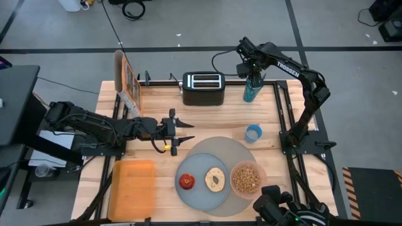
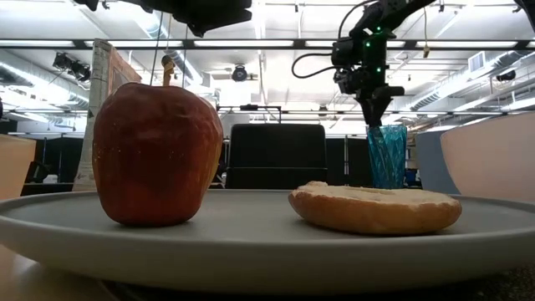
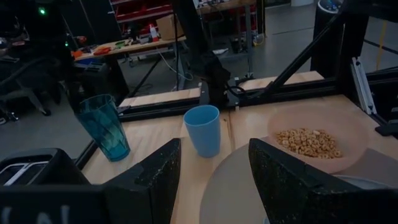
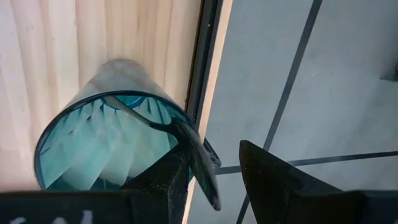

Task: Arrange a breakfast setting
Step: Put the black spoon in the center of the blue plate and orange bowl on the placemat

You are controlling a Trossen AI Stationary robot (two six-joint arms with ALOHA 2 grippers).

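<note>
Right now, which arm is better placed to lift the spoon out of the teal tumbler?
Right. The right tool, open, hangs over the teal tumbler, spoon's bowl end in its gap; the left tool sits by the grey mat.

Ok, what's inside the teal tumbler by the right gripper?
A metal spoon leans inside the teal tumbler, bowl end over its rim by the right gripper. Its handle runs down into the ribbed glass.

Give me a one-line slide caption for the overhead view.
Apple and bagel on the plate, cereal bowl beside it; right gripper over a teal tumbler.
</note>
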